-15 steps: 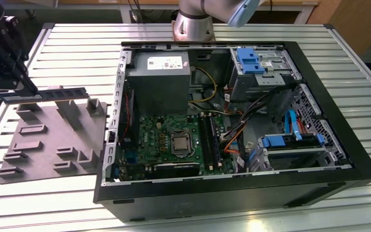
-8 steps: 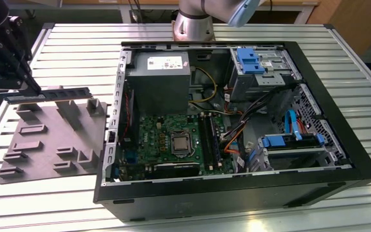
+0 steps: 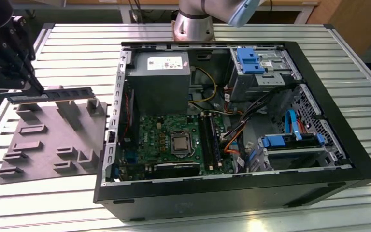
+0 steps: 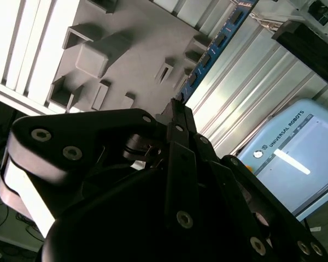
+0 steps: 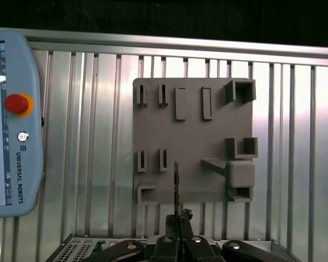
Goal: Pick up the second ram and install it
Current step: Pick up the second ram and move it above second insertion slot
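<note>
hand (image 3: 36,92) pinching second ram (image 3: 66,93) near its middle | apparently held above grey fixture (image 3: 44,145)

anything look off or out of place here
Nothing stands out. In the exterior view the gripper holds the ram near its middle over the tray. The case lies open on the table, and its board and cables show no damage that I can see.
</note>
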Available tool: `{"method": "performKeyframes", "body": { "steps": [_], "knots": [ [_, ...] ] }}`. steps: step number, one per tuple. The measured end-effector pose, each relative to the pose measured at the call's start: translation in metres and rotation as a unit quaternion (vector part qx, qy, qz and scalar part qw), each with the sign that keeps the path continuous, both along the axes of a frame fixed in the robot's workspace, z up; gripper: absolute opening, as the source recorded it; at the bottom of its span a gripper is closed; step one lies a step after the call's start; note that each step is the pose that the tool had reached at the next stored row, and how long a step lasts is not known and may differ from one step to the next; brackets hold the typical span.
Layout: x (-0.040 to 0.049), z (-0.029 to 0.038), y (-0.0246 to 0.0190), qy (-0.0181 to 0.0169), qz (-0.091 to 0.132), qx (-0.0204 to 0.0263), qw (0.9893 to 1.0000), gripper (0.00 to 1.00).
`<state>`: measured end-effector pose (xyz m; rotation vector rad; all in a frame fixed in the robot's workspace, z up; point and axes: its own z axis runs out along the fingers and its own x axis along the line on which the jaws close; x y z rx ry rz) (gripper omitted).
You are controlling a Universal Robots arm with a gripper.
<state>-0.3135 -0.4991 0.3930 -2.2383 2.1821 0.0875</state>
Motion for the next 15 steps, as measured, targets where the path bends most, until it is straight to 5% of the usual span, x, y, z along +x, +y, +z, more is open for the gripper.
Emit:
{"method": "performKeyframes", "body": {
  "steps": [15],
  "knots": [
    [0.0101,0.0,0.0,0.0,0.0,0.0,1.0,0.12]
  ]
}}
